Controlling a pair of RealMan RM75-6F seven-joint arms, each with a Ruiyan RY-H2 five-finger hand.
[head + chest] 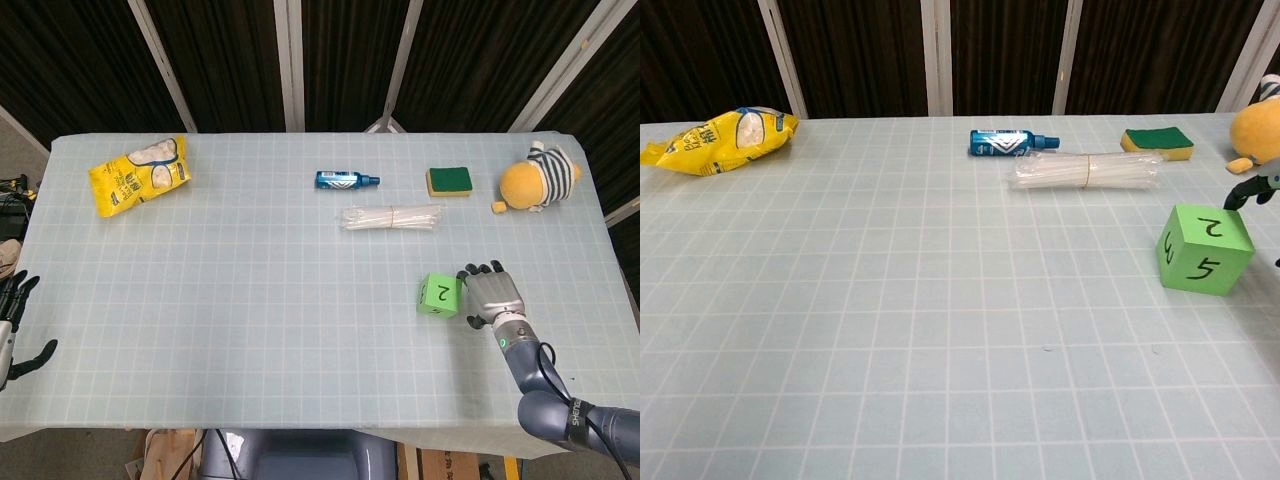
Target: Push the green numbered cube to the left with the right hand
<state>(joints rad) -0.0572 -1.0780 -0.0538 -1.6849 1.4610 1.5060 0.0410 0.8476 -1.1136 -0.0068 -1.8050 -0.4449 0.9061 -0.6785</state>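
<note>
The green numbered cube stands on the right part of the table, a 2 on its top face; the chest view shows the cube with a 5 on its front. My right hand is just to the cube's right, fingers extended and apart, holding nothing. Whether its fingertips touch the cube's side I cannot tell; in the chest view they show only at the right edge. My left hand hangs off the table's near-left corner, fingers spread and empty.
A bundle of clear straws lies behind the cube, with a blue spray bottle beyond it. A green-and-yellow sponge and a plush toy sit at the far right. A yellow snack bag lies far left.
</note>
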